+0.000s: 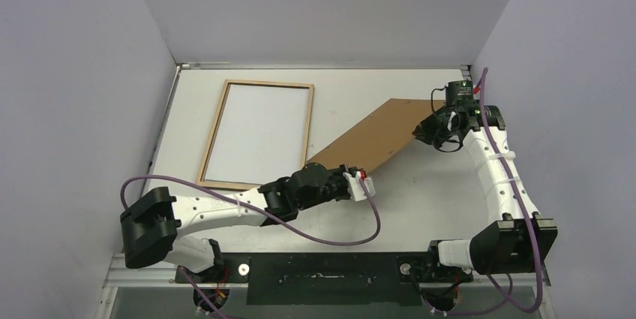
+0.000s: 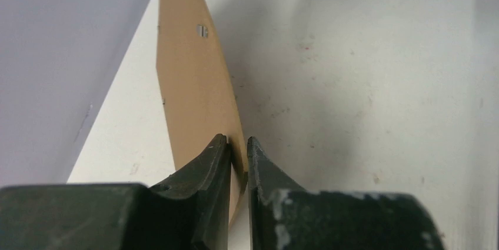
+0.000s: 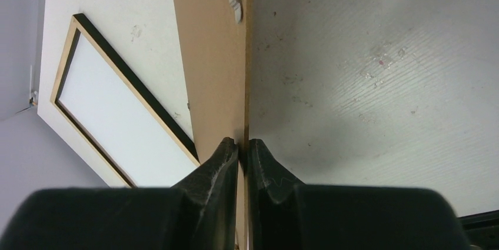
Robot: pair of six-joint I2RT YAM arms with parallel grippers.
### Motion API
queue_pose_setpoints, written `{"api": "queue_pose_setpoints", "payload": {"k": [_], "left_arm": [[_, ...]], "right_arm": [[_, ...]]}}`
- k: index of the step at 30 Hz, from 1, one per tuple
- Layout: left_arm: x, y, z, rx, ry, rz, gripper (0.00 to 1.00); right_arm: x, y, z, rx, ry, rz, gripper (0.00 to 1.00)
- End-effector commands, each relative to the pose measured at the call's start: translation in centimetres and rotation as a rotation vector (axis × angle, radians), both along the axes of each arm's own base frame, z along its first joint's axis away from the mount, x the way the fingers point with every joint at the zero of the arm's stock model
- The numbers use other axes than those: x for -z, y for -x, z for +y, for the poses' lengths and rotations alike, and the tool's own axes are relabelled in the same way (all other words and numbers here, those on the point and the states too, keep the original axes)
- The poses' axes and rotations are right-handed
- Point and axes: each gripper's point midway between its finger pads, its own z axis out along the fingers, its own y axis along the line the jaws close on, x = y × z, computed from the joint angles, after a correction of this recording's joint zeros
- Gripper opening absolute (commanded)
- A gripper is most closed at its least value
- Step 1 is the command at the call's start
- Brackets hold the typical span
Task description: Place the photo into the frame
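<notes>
The left pincer (image 2: 236, 144) is clamped on the near end of the brown backing board (image 2: 194, 85), one finger on each face and the thin edge between them. The right pincer (image 3: 243, 143) is pressed together on the board's far-right end in the same way. Between the two pincers the board stretches at a slant and tilted on edge. A small pale turn clip (image 3: 235, 3) sits on the board's face. To the left of the board, the frame (image 1: 270, 84) lies flat on the white desk (image 1: 420, 199), light wood side up, its inside plain white. The frame's near right corner is just beside the board's lower left corner. The photo's printed side shows in no view.
</notes>
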Motion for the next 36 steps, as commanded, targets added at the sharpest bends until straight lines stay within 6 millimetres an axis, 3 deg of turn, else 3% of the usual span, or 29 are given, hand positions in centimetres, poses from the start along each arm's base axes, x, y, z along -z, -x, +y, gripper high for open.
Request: {"api": "queue_pose_setpoints", "payload": {"k": [1,5,11,13,27,33,36], "left_arm": [[-4.3,-2.2,-0.7,-0.112,0.107,-0.06,0.0],[-4.5,-2.2,-1.0,-0.112,0.112,-0.061,0.0],[-4.4,-2.5,-1.4,-0.135,0.09,-0.028,0.0],[-4.3,-2.9,-1.5,-0.159,0.081,-0.017,0.0],[-4.5,-2.9,-1.6,-0.179,0.09,0.026,0.0],[-4.5,-2.3,-2.0,-0.165,0.104,0.052,0.0],[-4.5,-2.0,-2.3,-0.159,0.111,0.06,0.0]], "right_arm": [[1.0,1.0,0.5,-0.012,-0.023,0.053,0.0],[1.7,1.2,0.4,-0.007,-0.026,0.06,0.0],[2.3,1.6,0.1,0.005,-0.013,0.073,0.35],[2.5,1.9,0.1,0.004,-0.01,0.079,0.4],[3.7,2.3,0.5,0.062,-0.062,0.068,0.38],[3.8,1.4,0.6,0.117,-0.1,0.023,0.32],[3.3,1.0,0.3,0.143,-0.092,-0.006,0.25]]}}
